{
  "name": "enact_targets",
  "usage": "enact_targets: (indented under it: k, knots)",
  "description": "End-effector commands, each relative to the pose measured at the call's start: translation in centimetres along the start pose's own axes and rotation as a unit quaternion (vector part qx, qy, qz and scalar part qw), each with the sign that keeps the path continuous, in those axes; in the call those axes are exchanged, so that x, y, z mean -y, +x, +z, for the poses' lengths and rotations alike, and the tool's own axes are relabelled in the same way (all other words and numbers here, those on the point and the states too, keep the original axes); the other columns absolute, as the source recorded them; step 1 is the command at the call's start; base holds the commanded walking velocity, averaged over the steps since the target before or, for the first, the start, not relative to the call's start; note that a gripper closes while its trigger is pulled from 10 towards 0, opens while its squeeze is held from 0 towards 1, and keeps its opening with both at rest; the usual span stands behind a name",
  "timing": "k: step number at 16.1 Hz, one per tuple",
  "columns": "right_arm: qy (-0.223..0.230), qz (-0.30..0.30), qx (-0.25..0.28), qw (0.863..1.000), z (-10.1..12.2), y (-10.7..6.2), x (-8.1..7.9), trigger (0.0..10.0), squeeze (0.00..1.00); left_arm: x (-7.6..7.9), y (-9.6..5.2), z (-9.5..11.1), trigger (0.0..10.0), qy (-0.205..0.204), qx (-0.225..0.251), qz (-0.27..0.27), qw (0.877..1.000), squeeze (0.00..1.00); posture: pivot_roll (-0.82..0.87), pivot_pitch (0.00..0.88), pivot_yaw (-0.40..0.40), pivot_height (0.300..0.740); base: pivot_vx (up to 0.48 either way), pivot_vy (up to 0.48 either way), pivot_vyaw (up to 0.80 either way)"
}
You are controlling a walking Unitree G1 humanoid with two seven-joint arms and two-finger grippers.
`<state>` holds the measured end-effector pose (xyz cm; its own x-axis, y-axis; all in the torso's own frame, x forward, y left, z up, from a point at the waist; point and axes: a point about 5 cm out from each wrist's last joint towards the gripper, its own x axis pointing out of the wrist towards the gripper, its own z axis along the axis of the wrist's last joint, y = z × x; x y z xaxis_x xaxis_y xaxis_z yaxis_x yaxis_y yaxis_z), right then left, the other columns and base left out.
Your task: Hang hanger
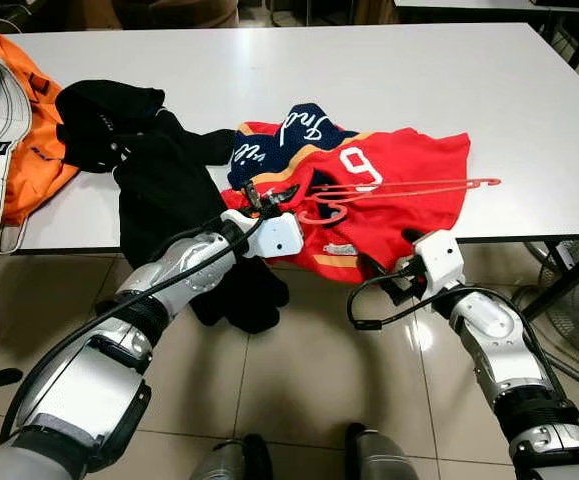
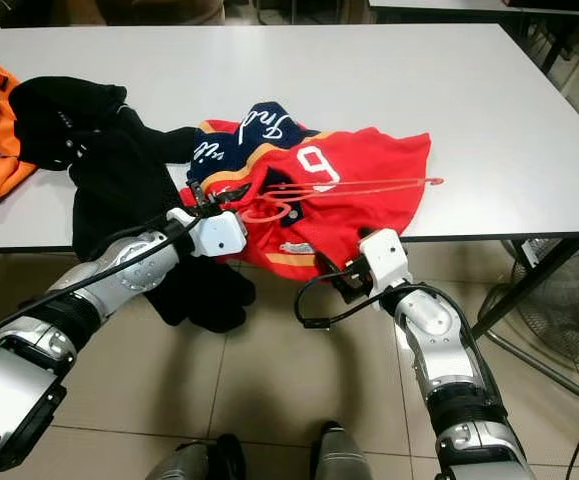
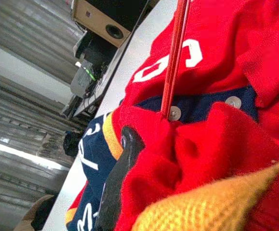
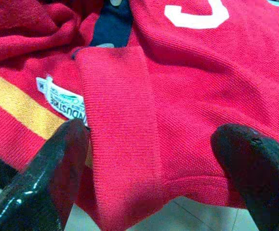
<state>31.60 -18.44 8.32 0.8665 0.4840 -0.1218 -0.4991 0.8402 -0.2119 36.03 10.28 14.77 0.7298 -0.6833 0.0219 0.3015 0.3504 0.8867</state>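
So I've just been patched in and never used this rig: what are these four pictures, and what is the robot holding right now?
The two wide pictures come from the robot's head, looking down at its two silver arms and a white table. The two close pictures come from cameras on each wrist, looking along that gripper's black fingers.

On the table lies a red jersey with a red hanger on top of it. Beside it are a black garment hanging over the edge and an orange garment.

The left gripper is at the jersey's collar, with red cloth bunched around its finger; it seems to pinch the fabric. The right gripper is open, its fingers either side of the jersey's lower hem at the table edge.
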Motion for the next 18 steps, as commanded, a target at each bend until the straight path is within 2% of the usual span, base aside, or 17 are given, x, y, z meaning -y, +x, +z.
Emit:
enact_targets:
  k: [1, 3, 6, 8, 10, 11, 12, 14, 18]
  knots:
    - [0.013, 0.015, -0.017, 1.0, -0.8, -0.2, -0.6, 10.0, 0.0, 0.3, -0.3, -0.3, 10.0, 0.007, -0.006, -0.009, 1.0, 0.0, -0.26, 0.112, 0.05, 0.74, 0.0, 0.0, 0.0]
    - [0.017, 0.017, -0.02, 1.0, -1.1, -0.4, -0.6, 10.0, 0.0, 0.4, -0.3, -0.3, 10.0, 0.006, -0.008, -0.008, 1.0, 0.0, -0.26, 0.112, 0.05, 0.74, 0.0, 0.0, 0.0]
    - [0.015, 0.002, -0.034, 0.999, -1.6, -0.8, 0.1, 10.0, 0.0, 0.4, -0.2, -0.2, 10.0, 0.004, -0.006, -0.008, 1.0, 0.0, -0.26, 0.112, 0.05, 0.74, 0.0, 0.0, 0.0]
    - [0.036, -0.022, -0.053, 0.998, -2.2, -0.7, 0.9, 10.0, 0.0, 0.5, 0.0, -0.1, 10.0, 0.003, -0.006, -0.008, 1.0, 0.0, -0.27, 0.11, 0.052, 0.74, 0.0, 0.0, 0.0]
    - [0.049, -0.027, -0.059, 0.997, -2.3, -0.5, 1.0, 10.0, 0.0, 0.5, 0.1, 0.1, 10.0, 0.003, -0.005, -0.01, 1.0, 0.0, -0.28, 0.116, 0.061, 0.74, 0.0, 0.0, 0.0]
    - [0.055, -0.037, -0.061, 0.996, -2.2, -0.3, 1.2, 9.1, 0.0, 0.5, 0.2, 0.1, 10.0, 0.002, -0.003, -0.01, 1.0, 0.0, -0.28, 0.116, 0.061, 0.74, 0.0, 0.0, 0.0]
    - [0.066, -0.047, -0.06, 0.995, -2.2, -0.2, 1.5, 0.0, 0.0, 0.5, 0.3, 0.2, 10.0, 0.002, -0.003, -0.01, 1.0, 0.0, -0.29, 0.118, 0.062, 0.74, 0.0, 0.0, 0.0]
    - [0.076, -0.046, -0.056, 0.994, -2.1, -0.1, 1.7, 0.0, 0.0, 0.5, 0.3, 0.2, 10.0, 0.002, -0.002, -0.01, 1.0, 0.0, -0.28, 0.12, 0.062, 0.74, 0.0, 0.0, 0.0]
    - [0.057, -0.065, -0.057, 0.995, -1.9, -0.3, 2.5, 0.0, 0.0, 0.5, 0.1, 0.0, 10.0, 0.001, -0.006, -0.011, 1.0, 0.0, -0.28, 0.123, 0.06, 0.74, 0.0, 0.0, 0.0]
